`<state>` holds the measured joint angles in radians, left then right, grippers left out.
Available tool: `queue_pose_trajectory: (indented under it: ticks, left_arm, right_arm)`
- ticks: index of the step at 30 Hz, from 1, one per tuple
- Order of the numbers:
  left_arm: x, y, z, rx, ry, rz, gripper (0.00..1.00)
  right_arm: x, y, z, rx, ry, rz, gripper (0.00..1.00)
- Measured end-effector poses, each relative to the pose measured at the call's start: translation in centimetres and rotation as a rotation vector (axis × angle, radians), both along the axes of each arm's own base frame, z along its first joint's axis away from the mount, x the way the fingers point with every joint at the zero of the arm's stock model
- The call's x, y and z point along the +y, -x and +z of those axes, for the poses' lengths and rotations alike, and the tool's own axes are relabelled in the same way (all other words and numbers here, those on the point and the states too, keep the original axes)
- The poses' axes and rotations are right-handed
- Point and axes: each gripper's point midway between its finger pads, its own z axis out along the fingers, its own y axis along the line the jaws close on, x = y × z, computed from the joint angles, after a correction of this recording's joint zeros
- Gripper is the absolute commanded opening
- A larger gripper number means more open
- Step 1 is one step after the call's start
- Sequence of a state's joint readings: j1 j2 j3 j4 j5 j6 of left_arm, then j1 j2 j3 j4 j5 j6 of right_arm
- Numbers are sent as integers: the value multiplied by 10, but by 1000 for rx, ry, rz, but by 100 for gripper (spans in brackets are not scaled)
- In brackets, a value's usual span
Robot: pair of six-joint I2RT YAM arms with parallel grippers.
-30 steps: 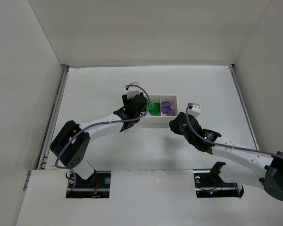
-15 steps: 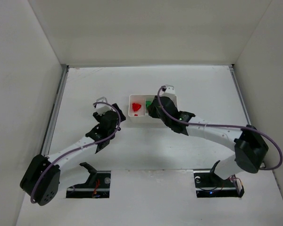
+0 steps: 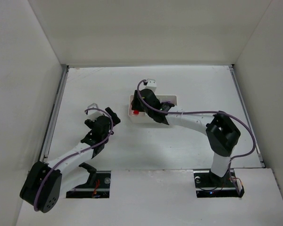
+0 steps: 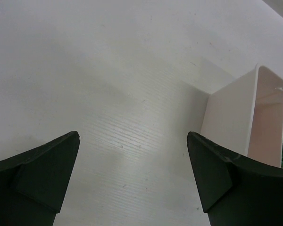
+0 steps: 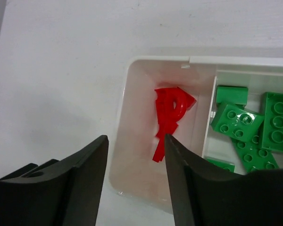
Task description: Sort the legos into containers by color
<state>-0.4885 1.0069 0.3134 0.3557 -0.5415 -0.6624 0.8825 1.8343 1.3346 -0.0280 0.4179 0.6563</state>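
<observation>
The white tray (image 5: 127,94) of containers sits mid-table (image 3: 173,99). Red legos (image 5: 172,108) lie in its left compartment, one red piece blurred beside my right finger (image 5: 188,183). Green legos (image 5: 247,125) fill the middle compartment. My right gripper (image 5: 134,150) hovers open over the left compartment (image 3: 140,107), holding nothing. A red spot (image 3: 136,112) shows beneath it from above. The arm hides part of the tray. My left gripper (image 4: 132,160) stands wide open and empty over bare table, left of the tray (image 4: 236,117), also in the top view (image 3: 100,120).
White walls enclose the table on the left, back and right. A metal rail (image 3: 54,117) runs along the left edge. The right arm's elbow (image 3: 222,133) rises near the table's right half.
My right arm swung left across the tray to the left compartment and opened. My left gripper drew back from the tray toward the near left and opened wide.
</observation>
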Motion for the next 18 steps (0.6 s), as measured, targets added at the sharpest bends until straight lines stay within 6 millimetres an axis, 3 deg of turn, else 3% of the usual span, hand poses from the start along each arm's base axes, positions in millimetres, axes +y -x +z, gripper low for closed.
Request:
queue_pose_trajectory:
  ticks: [4,8,10,12,15,18]
  left_arm:
    - [0,-2,3,-11,8,0,100]
    - [0,-2,3,-12,11,1,100]
    - [1,-3,3,-11,12,3,100]
    - [0,-3,2,-10,15,4,100]
    - [0,-3,-2,0,20,8,100]
    - [0,-2,-6,15,21,11,100]
  right_arm:
    - [-7,1,16,-20,-14,-5,56]
    - [-38,19,45,-74,-44,-29,37]
    - [-65,34,58,-114,-62,-59,25]
    - [-98,48,65,-153,-80,-104,20]
    - [-155,65,62,-204,-104,-202,18]
    - [-213,74,43,-222,-115,-333,22]
